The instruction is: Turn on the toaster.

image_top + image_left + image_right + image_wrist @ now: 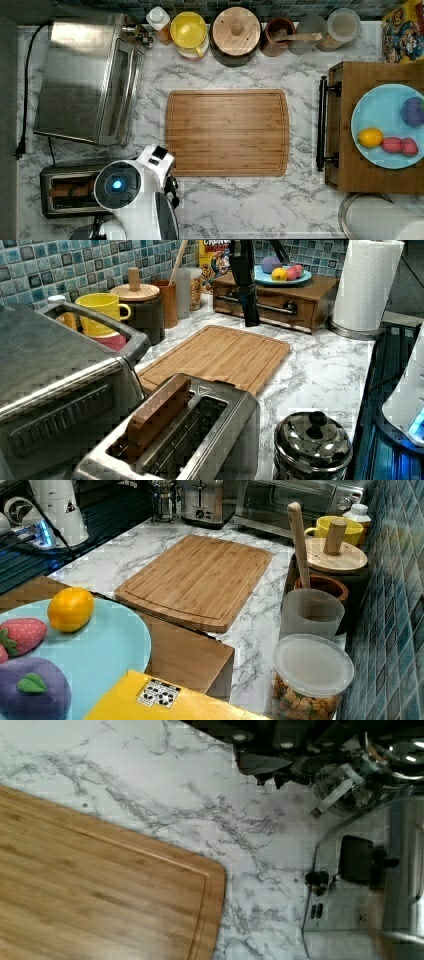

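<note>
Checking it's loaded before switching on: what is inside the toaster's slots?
The toaster holds a brown bread slice standing tall in one slot; the other slot looks empty. The slice's lower part is hidden inside.

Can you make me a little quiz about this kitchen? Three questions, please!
1. True or false: the small brushed-steel pop-up toaster has brown bread in both slots.
2. Where does the yellow ceramic mug stand? A: on a wooden board. B: by the blue tiled wall. C: on a dish.
3. Fill in: the round yellow lemon lies on a light-blue ____.

Key: 1 false, one slot only. 2 B. 3 plate.
</note>
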Controlling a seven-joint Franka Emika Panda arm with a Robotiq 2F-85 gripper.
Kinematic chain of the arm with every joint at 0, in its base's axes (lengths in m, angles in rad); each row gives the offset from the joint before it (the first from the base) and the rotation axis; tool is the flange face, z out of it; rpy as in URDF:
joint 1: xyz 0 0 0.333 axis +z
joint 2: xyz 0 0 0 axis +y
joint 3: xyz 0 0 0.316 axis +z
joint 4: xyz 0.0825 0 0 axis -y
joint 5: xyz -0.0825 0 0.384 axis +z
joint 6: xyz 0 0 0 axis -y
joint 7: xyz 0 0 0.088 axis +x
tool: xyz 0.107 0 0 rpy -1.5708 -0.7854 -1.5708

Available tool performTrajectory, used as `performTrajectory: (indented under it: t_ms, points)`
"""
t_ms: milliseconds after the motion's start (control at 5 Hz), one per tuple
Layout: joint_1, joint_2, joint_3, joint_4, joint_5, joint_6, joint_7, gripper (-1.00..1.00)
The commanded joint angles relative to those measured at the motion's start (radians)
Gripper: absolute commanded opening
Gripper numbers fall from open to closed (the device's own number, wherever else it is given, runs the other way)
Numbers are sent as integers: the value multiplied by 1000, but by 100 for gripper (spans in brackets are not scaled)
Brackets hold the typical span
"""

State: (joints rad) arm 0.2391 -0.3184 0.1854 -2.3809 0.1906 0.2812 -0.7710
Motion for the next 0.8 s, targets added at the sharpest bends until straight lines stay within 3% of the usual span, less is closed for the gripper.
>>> performTrajectory:
  t_ms: [200, 600, 800]
  points:
    - [52, 9, 43, 137, 206, 17, 122, -100]
    - [30, 13, 61, 97, 208, 131, 151, -100]
    - [39, -11, 49, 72, 267, 184, 125, -100]
